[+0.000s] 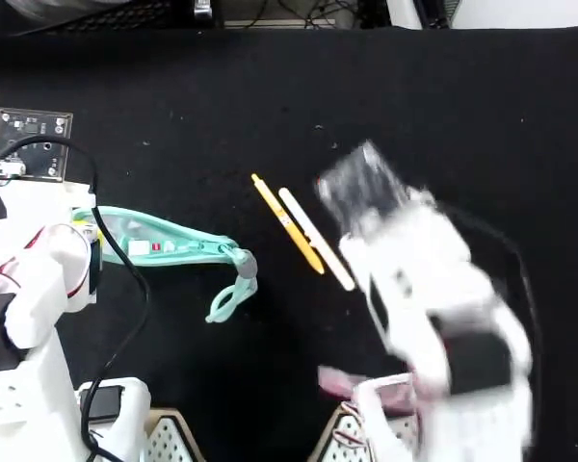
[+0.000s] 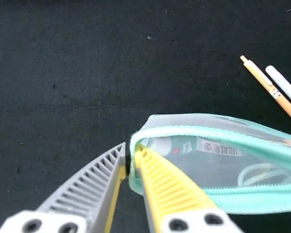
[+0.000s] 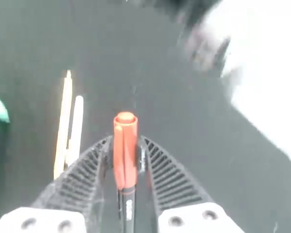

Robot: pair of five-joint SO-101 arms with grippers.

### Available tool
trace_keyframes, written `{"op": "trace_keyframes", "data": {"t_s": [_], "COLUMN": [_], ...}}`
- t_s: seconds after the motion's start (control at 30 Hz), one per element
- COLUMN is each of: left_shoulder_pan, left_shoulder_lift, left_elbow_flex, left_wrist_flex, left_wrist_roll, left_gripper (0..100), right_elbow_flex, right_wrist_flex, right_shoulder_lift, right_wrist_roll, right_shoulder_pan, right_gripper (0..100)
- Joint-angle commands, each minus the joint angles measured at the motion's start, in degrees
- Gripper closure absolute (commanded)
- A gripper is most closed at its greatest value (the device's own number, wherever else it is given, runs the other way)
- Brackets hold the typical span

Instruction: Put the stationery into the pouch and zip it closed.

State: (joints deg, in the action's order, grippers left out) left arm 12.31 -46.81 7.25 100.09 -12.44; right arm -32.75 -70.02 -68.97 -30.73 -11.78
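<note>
Right gripper (image 3: pixel 125 145) clenches a red marker (image 3: pixel 124 127) over the right half of the table (image 1: pixel 173 96). Left gripper (image 2: pixel 131 154) pinches an end of the open pouch (image 1: pixel 173 241), near the left edge. Yellow pen (image 1: pixel 287 223) and white pen (image 1: pixel 313 239) lie side by side mid-table.

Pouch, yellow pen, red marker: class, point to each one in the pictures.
pouch (image 2: pixel 208 167): left wrist view, mesh side.
yellow pen (image 1: pixel 287 223): high view, middle of barrel.
red marker (image 3: pixel 124 150): right wrist view, red cap.

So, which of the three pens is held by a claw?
The red-capped marker, clamped in the right claw; the slim orange pen and the white pen lie loose on the black table.
</note>
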Motion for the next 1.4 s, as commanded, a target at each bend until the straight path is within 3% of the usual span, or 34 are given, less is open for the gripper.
{"op": "trace_keyframes", "data": {"t_s": [0.0,0.27,0.47,0.67,1.07,1.37], "left_shoulder_pan": [0.5,0.5,0.5,0.5,0.5,0.5], "left_shoulder_lift": [1.0,1.0,1.0,1.0,1.0,1.0], "left_elbow_flex": [0.6,0.6,0.6,0.6,0.6,0.7], "left_wrist_flex": [0.4,0.5,0.5,0.5,0.6,0.6], "left_wrist_roll": [-0.5,-0.4,-0.4,-0.4,-0.1,-0.1], "left_gripper": [97,97,97,97,97,97], "right_elbow_flex": [-0.1,-0.1,-0.1,-0.2,-3.2,-17.1], "right_wrist_flex": [3.0,24.0,37.5,39.1,45.8,62.5], "right_shoulder_lift": [-10.1,-17.0,-13.7,-5.8,3.5,4.4], "right_wrist_roll": [7.0,20.1,21.3,21.3,20.7,20.7], "right_shoulder_pan": [-5.7,-20.8,-35.3,-41.3,-46.2,-45.9], "right_gripper": [98.6,98.6,98.6,98.6,98.6,98.6]}}
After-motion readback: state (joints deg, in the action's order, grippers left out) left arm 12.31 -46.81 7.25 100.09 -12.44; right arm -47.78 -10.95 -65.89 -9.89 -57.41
